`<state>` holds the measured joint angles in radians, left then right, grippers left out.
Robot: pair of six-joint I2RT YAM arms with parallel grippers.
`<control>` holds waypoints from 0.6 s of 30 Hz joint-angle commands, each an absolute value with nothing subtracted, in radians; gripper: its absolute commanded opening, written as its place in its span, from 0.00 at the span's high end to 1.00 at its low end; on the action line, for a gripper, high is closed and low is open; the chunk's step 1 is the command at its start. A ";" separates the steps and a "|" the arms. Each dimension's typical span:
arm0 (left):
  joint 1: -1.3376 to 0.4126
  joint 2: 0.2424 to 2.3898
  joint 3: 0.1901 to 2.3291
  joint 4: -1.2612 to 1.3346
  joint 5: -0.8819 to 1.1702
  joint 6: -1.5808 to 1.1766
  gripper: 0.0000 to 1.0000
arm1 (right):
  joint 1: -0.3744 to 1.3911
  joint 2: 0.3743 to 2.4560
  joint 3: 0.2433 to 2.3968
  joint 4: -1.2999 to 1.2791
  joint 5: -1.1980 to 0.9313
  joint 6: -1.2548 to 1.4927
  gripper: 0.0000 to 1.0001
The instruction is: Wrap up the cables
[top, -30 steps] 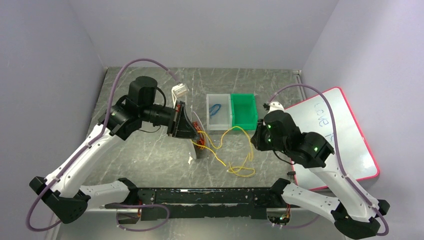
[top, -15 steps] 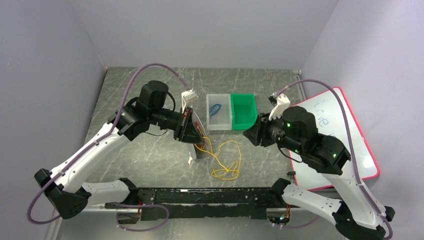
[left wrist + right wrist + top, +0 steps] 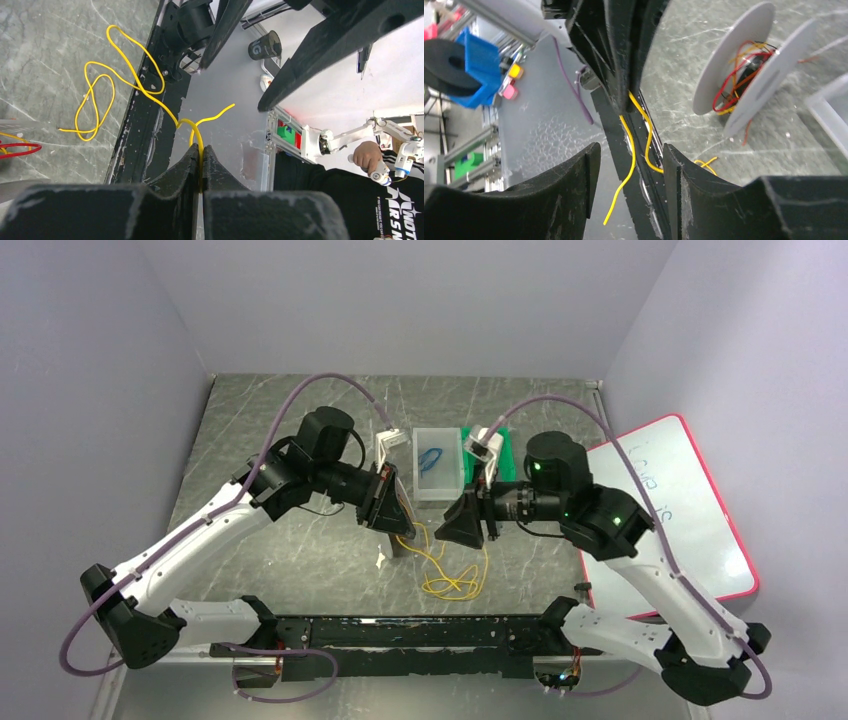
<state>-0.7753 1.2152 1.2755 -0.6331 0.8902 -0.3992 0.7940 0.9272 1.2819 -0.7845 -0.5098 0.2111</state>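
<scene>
The grey marbled table (image 3: 290, 540) is carrying all items under inspection. A pink-framed whiteboard (image 3: 700, 530) is lying at its right edge, partly under the right arm.

Both arms are reaching inward, and their grippers are facing each other near the table's centre. The left gripper (image 3: 385, 502) is pointing to the right. In the left wrist view its jaws are pressed together and are pinching the yellow cable (image 3: 200, 137) between the fingertips (image 3: 192, 157). The right gripper (image 3: 462, 525) is pointing to the left. In the right wrist view its jaws are standing spread, and a loose yellow end is hanging in the gap (image 3: 631, 150) without visibly touching either finger.

A clear bin (image 3: 438, 490) and a green bin (image 3: 503, 462) are sitting side by side behind the grippers, and the green one is partly covered by the right arm.

A grey spool (image 3: 731, 55) is standing on edge on the table, with red strands (image 3: 729, 85) and yellow strands wound loosely around its core.

The yellow cable (image 3: 452, 587) is running down from the left gripper and is lying in loose loops on the table between the two arms, near the front rail. A red cable (image 3: 20, 148) is showing at the left edge of the left wrist view.

A small blue wire coil (image 3: 431, 457) is resting inside the clear bin.
</scene>
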 commanded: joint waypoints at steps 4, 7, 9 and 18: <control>-0.793 1.213 1.299 -0.651 0.885 -0.377 0.93 | 0.798 1.019 1.244 -0.695 -0.740 0.049 0.51; -0.794 1.212 1.299 -0.651 0.889 -0.377 0.93 | 0.798 1.044 1.207 -0.674 -0.778 0.036 0.53; -0.796 1.213 1.299 -0.650 0.899 -0.377 0.93 | 0.798 1.048 1.176 -0.643 -0.787 0.044 0.53; -0.802 1.218 1.306 -0.660 0.906 -0.329 0.93 | 0.799 1.064 1.106 -0.569 -0.838 0.050 0.61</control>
